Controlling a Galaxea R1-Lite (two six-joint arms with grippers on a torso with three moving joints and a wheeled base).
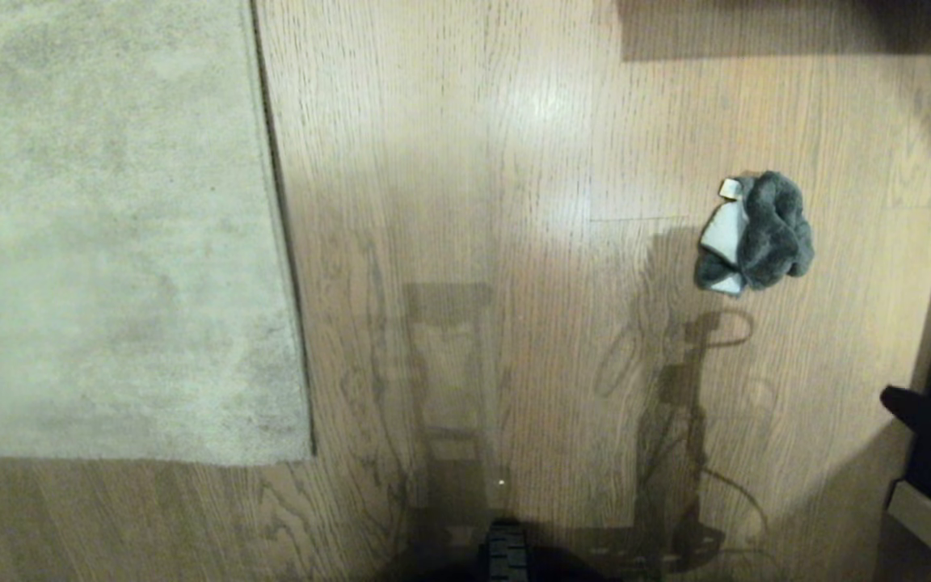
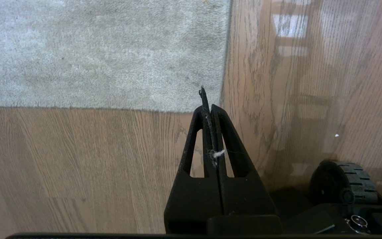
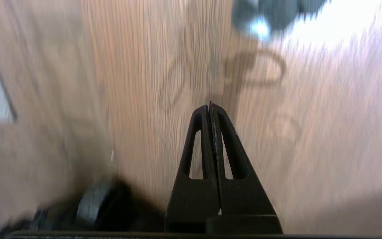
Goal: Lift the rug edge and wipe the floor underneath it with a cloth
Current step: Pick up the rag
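Stage: very start, by my reading; nothing of the task shows as done.
Rug edge (image 1: 292,323): lying flat on the floor, corner down, no lift or fold visible. In the left wrist view the corner sits just ahead of the left claw's tips, apart from them.
Floor (image 1: 514,162): bare wood planks, slight sheen; the strip under the rug is covered and unwiped.
Cloth (image 1: 756,233): bunched in a heap on the open floor, dark side mostly out, pale side showing at one flank. Well apart from the rug. In the right wrist view it lies ahead of the right claw, at a clear gap, untouched.
Left claw (image 2: 208,99): clenched, tips pressed together, holding nothing; a wisp of lint is caught between the fingers. Hangs above the floor near the rug corner.
Right claw (image 3: 210,105): clenched, empty, pointed across the floor towards the cloth; view is motion-smeared.
Head view: right claw visible at the far right edge, left arm not visible; shadows on the planks.
Left to do (judgement): pick up the cloth, raise the rug edge, wipe beneath, lay the rug back.
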